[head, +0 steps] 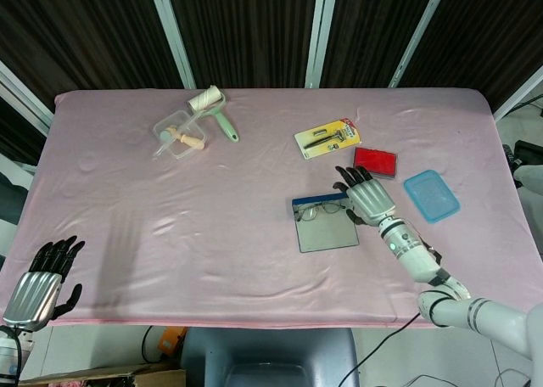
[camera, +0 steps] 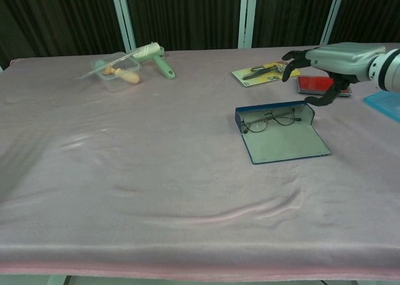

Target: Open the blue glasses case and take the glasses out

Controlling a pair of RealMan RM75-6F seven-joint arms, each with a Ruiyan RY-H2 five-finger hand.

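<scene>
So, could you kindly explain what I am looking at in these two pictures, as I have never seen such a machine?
It is a two-armed robot with humanlike hands at a table. One camera looks down from its head, the other forward from its chest. The right hand hovers empty above the open blue glasses case, with the glasses inside. The left hand waits empty at the table's near edge. Also there: a lint roller, a clear box, a yellow card pack, a red pad and a blue lid.
</scene>
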